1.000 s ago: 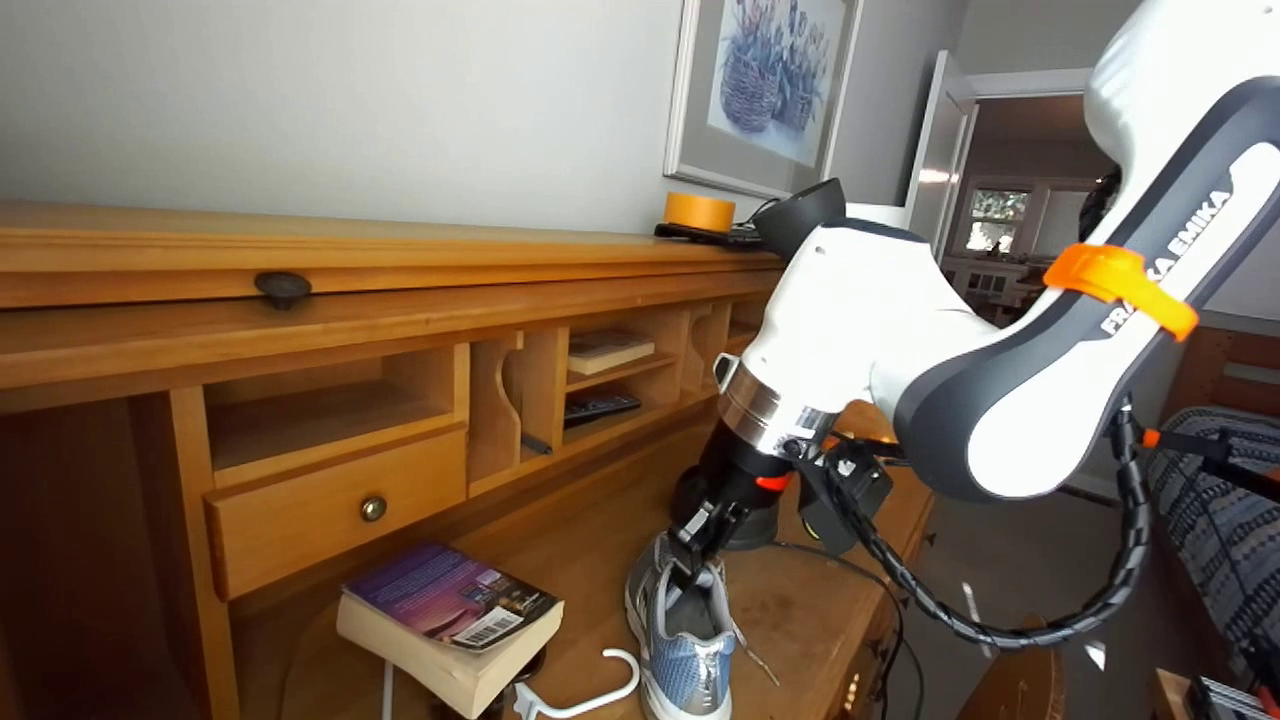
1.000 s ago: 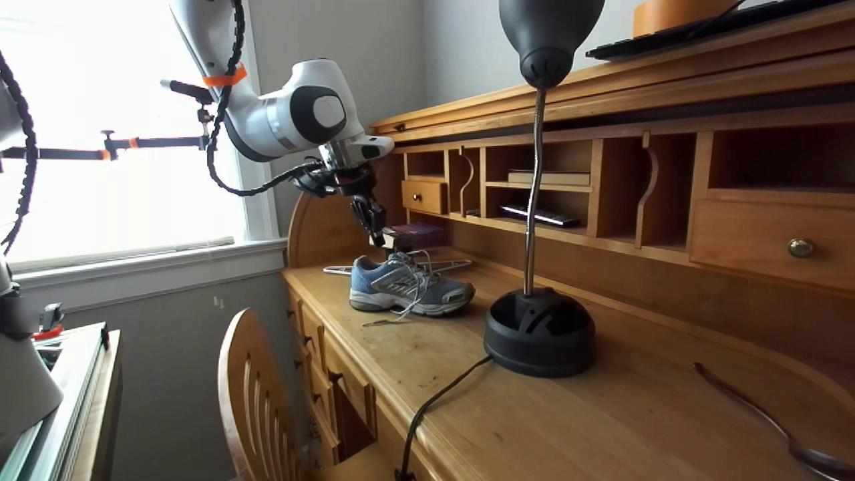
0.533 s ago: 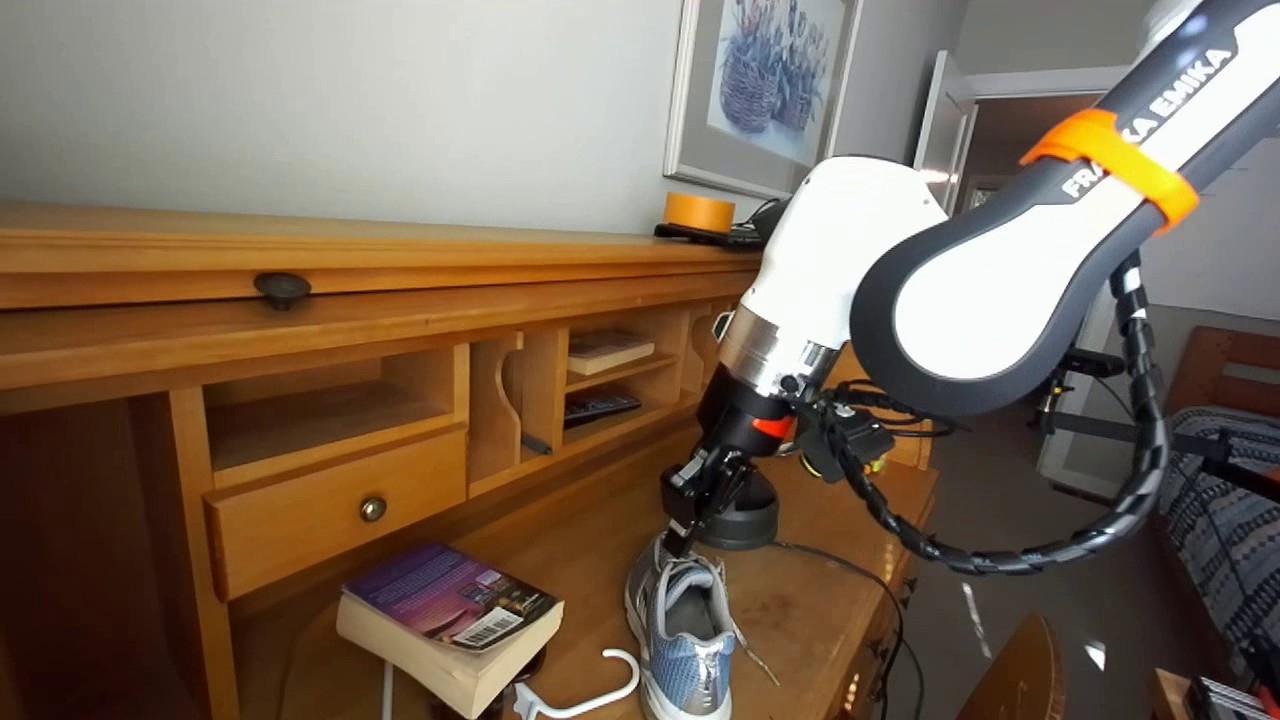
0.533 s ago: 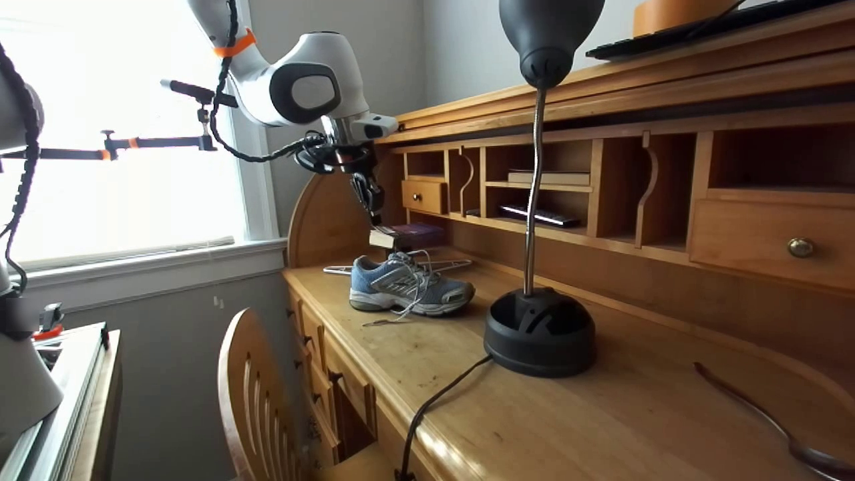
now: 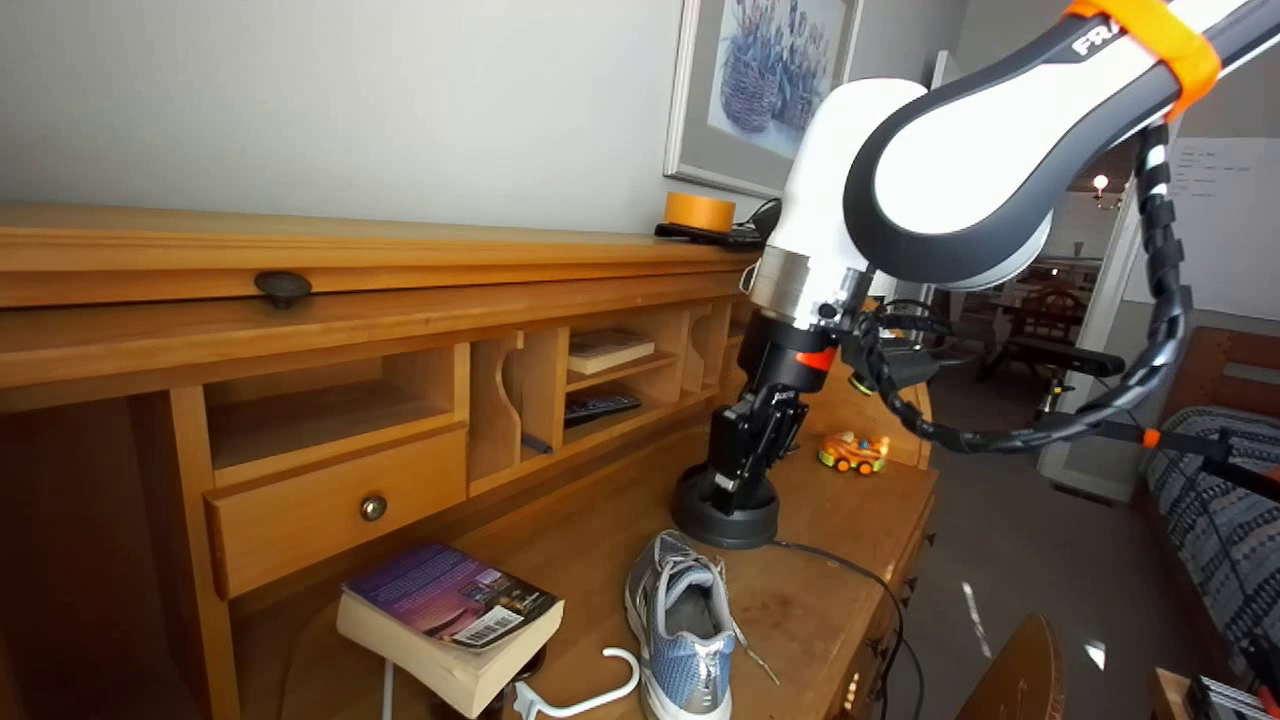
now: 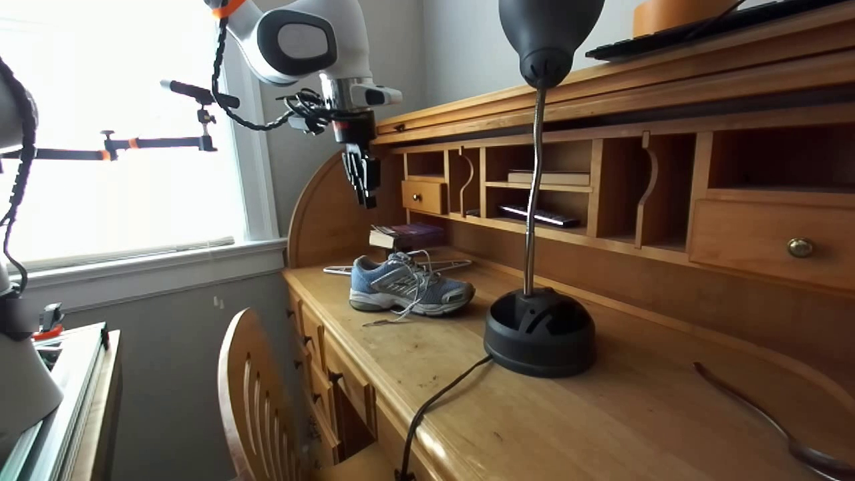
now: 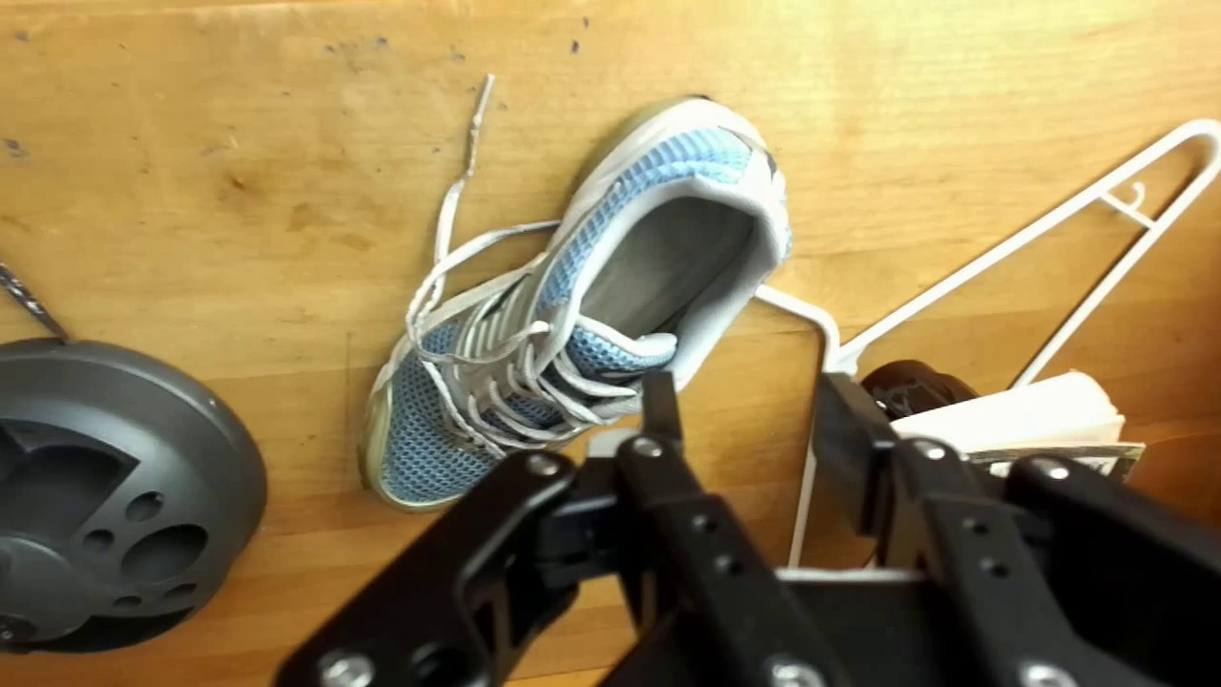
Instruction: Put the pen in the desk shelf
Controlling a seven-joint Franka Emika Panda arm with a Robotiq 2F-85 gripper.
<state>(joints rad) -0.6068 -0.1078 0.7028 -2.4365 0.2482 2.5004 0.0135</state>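
One paperback (image 5: 450, 610), left; next, the pen (image 5: 536, 443) lying in the desk shelf (image 5: 545, 390), just right of a curved divider (image 5: 488, 420); then a blue-grey sneaker (image 5: 686, 625) on the desktop (image 5: 590, 530); farther right, the gripper (image 7: 752, 410), in air, its fingers parted.

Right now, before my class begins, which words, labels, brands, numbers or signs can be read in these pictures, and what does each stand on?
"FRA": on the robot arm, running up to the orange strap, where the lettering is cut off.
Purple book: cover print and barcode, too small to read.
Pale sheet behind the arm: writing too small to read.
I can read no other text.
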